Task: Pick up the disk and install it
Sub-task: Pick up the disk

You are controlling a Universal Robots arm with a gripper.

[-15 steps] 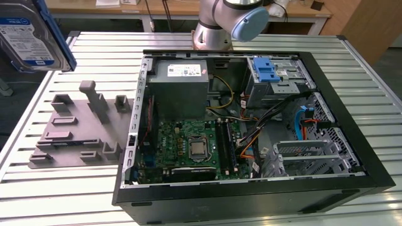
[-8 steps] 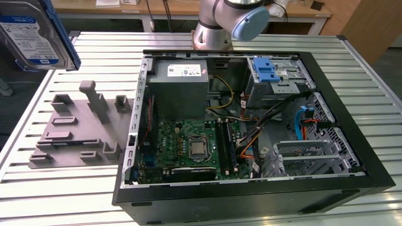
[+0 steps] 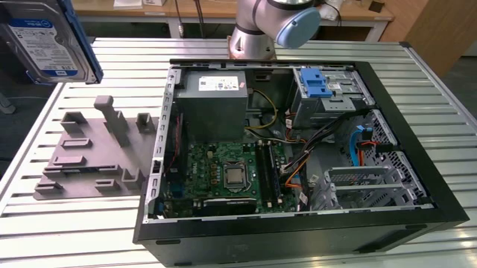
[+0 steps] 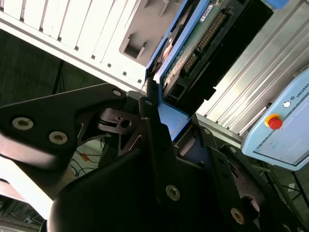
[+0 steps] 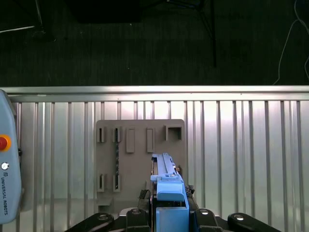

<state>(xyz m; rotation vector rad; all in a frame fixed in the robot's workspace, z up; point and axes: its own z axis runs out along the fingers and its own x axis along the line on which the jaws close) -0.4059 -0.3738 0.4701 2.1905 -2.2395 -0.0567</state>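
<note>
Tool [image 5: 170,217] is clamped on the disk [image 3: 51,43], jaws pinching the blue frame [image 4: 173,118] at one end. The disk hangs in the air at the exterior view's left, above the grey plate [image 3: 89,162] and well apart from the open case [image 3: 298,237]. It looks dense for its size, I'd say: stiff metal but delicate inside, with a bare circuit board [image 4: 190,46] on one face. So the frame's edges are the place to hold, never the board, and smooth plastic could slip, so a firm squeeze. Underneath, a ribbed metal bench [image 3: 67,234]: hard, no cushion if it drops. Inside the case, the blue-latched cage [image 3: 332,97] sits amid cables, tight quarters. Beyond the bench, dark floor and wooden furniture.
</note>
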